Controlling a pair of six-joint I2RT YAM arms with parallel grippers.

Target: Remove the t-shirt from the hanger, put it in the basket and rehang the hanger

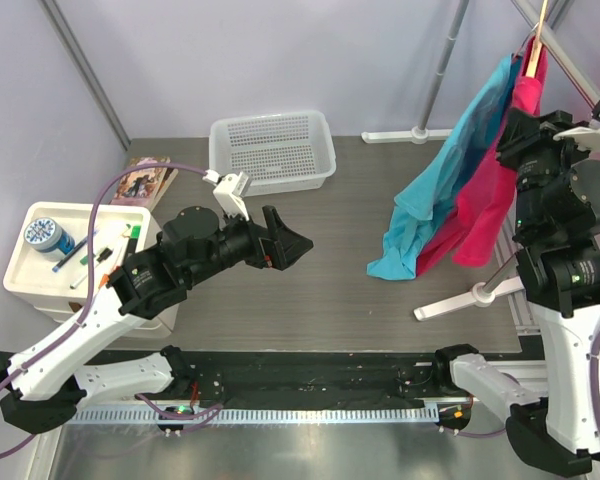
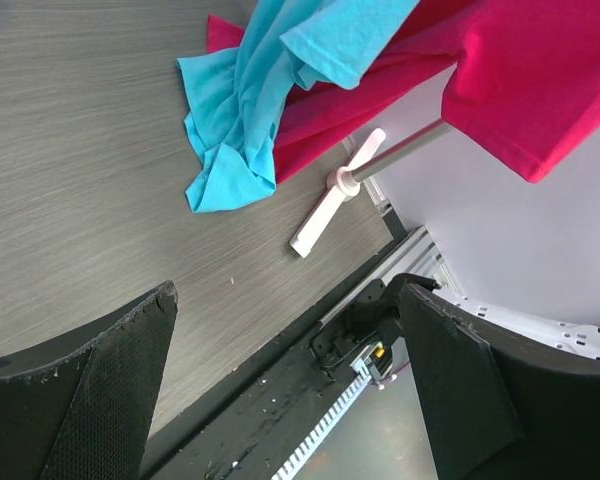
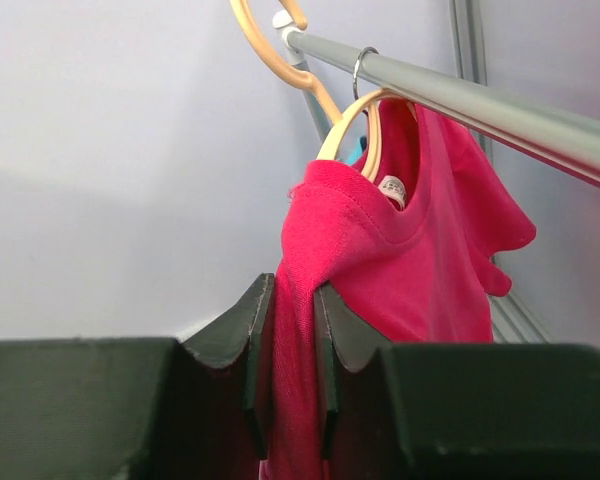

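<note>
Your left arm [image 1: 180,265] is stretching high from the bench's [image 1: 330,300] near edge toward its middle, the left gripper [image 1: 302,243] gaping wide and carrying nothing. Your right arm [image 1: 565,260] is standing tall at the right edge, the right gripper [image 3: 292,330] pinching a fold of the red t-shirt [image 3: 400,270], which is hanging on the hanger [image 3: 345,125] above the far right corner.
</note>
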